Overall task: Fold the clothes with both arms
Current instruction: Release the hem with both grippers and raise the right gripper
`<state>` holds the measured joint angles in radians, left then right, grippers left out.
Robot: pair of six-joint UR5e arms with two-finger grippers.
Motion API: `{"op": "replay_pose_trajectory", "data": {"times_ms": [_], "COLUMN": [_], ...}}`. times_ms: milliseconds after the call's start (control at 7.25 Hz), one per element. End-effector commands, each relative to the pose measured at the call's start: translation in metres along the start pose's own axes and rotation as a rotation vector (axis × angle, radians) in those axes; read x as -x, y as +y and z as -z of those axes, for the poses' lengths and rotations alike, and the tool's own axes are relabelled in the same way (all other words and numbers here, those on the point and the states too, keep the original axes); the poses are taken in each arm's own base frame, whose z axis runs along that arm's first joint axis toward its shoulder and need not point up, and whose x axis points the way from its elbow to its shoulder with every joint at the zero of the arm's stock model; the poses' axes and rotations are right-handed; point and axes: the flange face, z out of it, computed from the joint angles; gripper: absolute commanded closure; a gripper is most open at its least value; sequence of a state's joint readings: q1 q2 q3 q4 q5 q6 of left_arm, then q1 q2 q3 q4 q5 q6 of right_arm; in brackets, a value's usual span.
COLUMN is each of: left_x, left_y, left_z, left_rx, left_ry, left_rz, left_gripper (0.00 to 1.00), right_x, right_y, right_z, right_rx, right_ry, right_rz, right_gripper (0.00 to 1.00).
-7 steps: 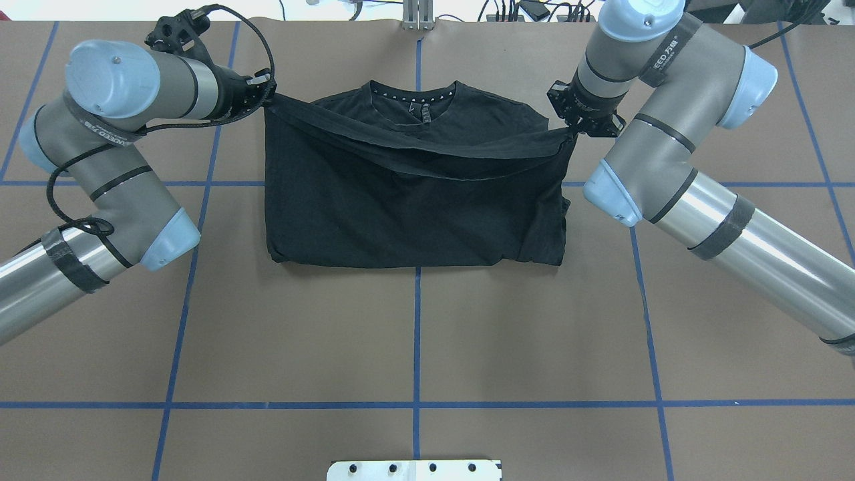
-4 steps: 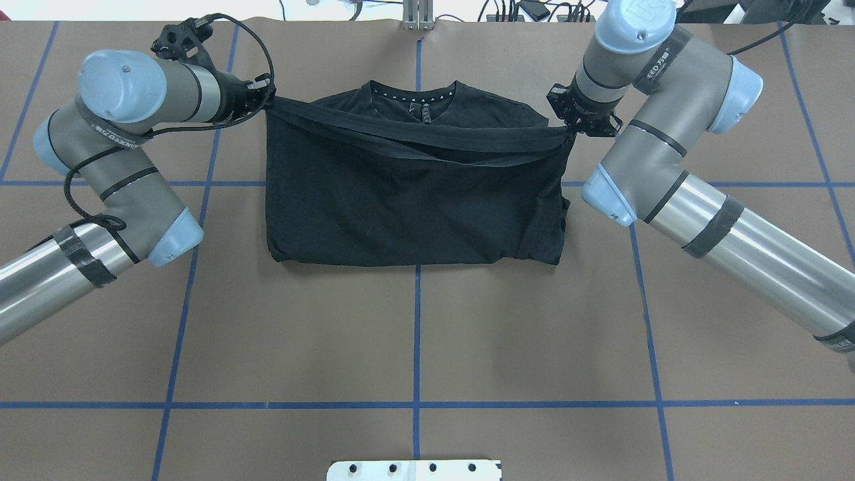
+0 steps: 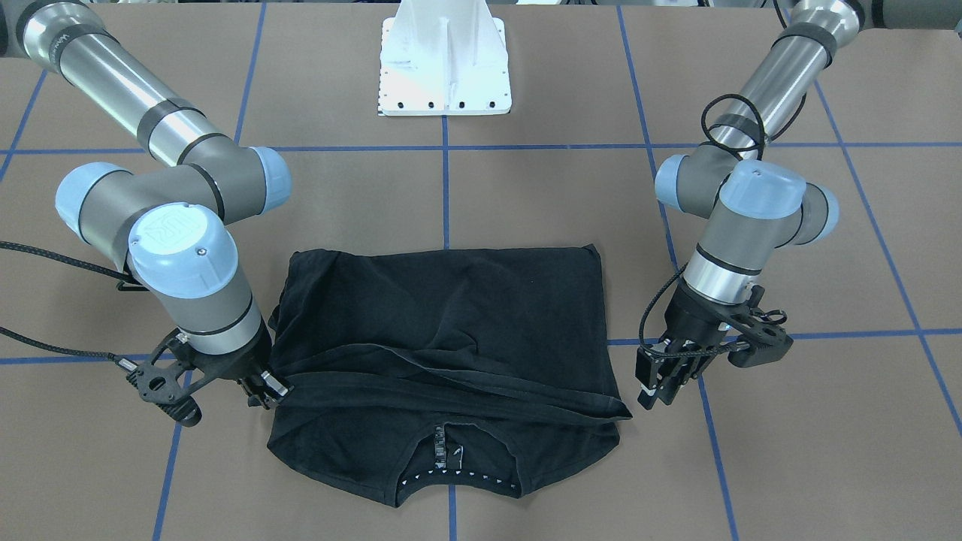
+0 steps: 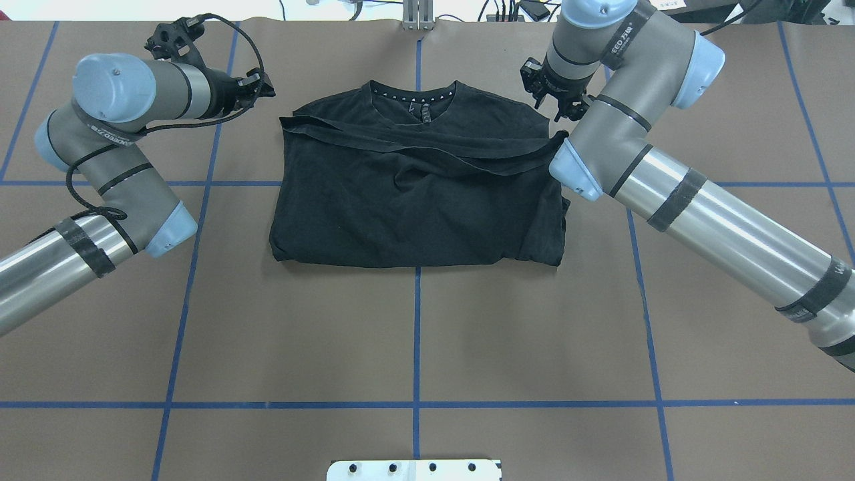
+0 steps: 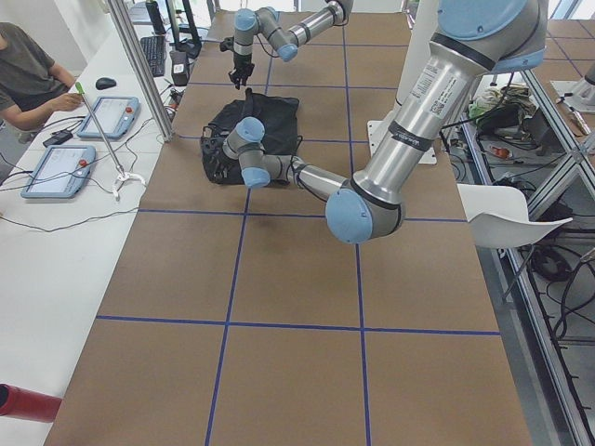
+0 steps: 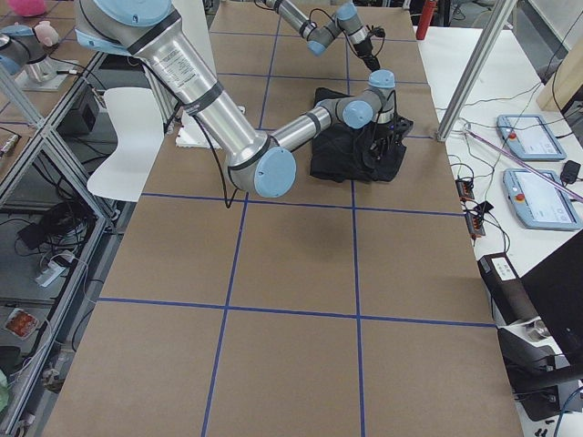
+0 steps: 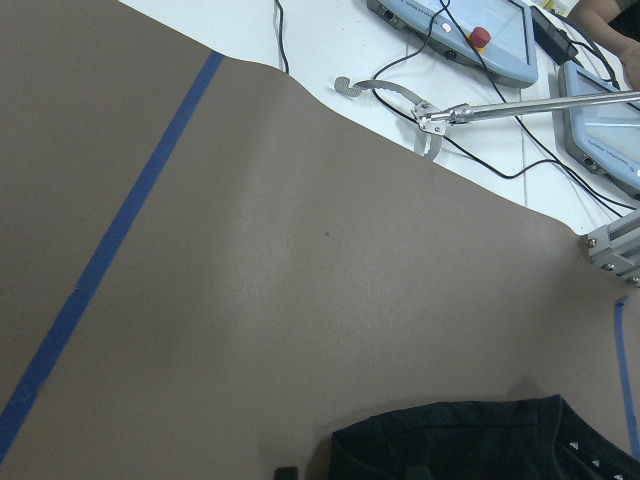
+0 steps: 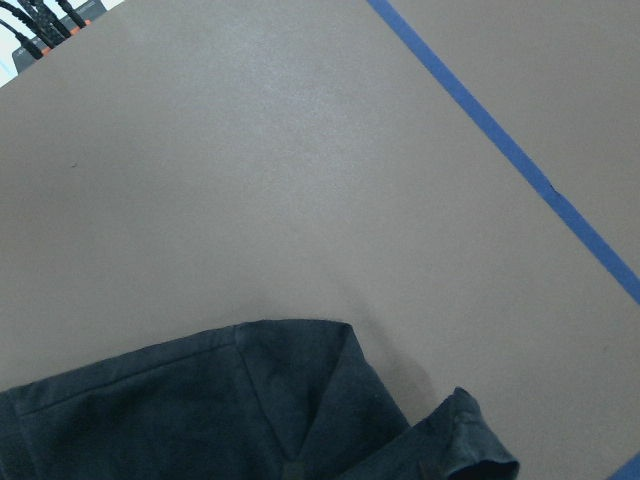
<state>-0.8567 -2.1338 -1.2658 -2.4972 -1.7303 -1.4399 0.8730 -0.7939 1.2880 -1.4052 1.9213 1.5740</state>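
The black T-shirt (image 4: 414, 200) lies folded on the brown table, its dotted neckband (image 4: 414, 93) at the far edge. The hem band lies slack across its upper part. It also shows in the front view (image 3: 451, 315). My left gripper (image 4: 266, 83) is open and empty, just off the shirt's far left corner; in the front view (image 3: 652, 391) it stands apart from the cloth. My right gripper (image 3: 263, 392) is open beside the hem's other end; in the overhead view (image 4: 560, 113) my forearm partly hides it. Both wrist views show only the shirt's edge (image 7: 470, 440) (image 8: 200, 400) lying on the table. No logo shows.
The white pedestal (image 3: 443, 68) stands at the robot's side of the table (image 4: 414, 334). Blue tape lines (image 4: 417, 334) grid the brown surface. Control tablets (image 5: 107, 116) and cables lie past the far edge, where an operator (image 5: 28, 65) sits.
Both grippers have let go of the raised hem, which has dropped onto the shirt. The left gripper drew back to the left; the right gripper sank a little and moved toward the far edge.
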Motion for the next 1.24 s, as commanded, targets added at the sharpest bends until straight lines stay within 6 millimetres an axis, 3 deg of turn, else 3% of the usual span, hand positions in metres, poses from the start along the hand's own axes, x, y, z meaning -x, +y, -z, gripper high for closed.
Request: {"op": "replay_pose_trajectory", "data": {"times_ms": [0, 276, 414, 552, 690, 828, 1104], "left_x": [-0.010, -0.007, 0.000, -0.004, -0.004, -0.005, -0.005], "left_y": [-0.001, 0.000, 0.001, 0.001, 0.001, 0.002, 0.002], "left_z": [0.013, 0.016, 0.020, 0.026, 0.026, 0.026, 0.026], "left_rx": [-0.001, -0.001, -0.002, -0.003, -0.005, -0.004, -0.005], "left_ry": [0.026, 0.026, 0.024, 0.036, 0.036, 0.036, 0.036], "left_rz": [-0.002, 0.005, 0.009, 0.007, 0.007, 0.006, 0.008], "left_gripper": [0.36, 0.35, 0.34, 0.34, 0.34, 0.33, 0.33], "right_x": [-0.033, -0.116, -0.125, -0.139, -0.151, -0.165, -0.166], "right_y": [0.026, 0.080, 0.107, 0.152, 0.166, 0.166, 0.173], "right_z": [0.004, 0.010, 0.016, -0.007, -0.016, -0.020, -0.020], "right_rx": [0.025, 0.071, 0.067, 0.038, 0.003, 0.005, 0.012], "right_ry": [-0.026, -0.038, -0.070, -0.071, -0.092, -0.077, -0.077], "right_rz": [-0.071, -0.053, -0.054, -0.056, -0.034, -0.033, -0.030], "right_gripper": [0.31, 0.29, 0.26, 0.25, 0.26, 0.26, 0.26]}}
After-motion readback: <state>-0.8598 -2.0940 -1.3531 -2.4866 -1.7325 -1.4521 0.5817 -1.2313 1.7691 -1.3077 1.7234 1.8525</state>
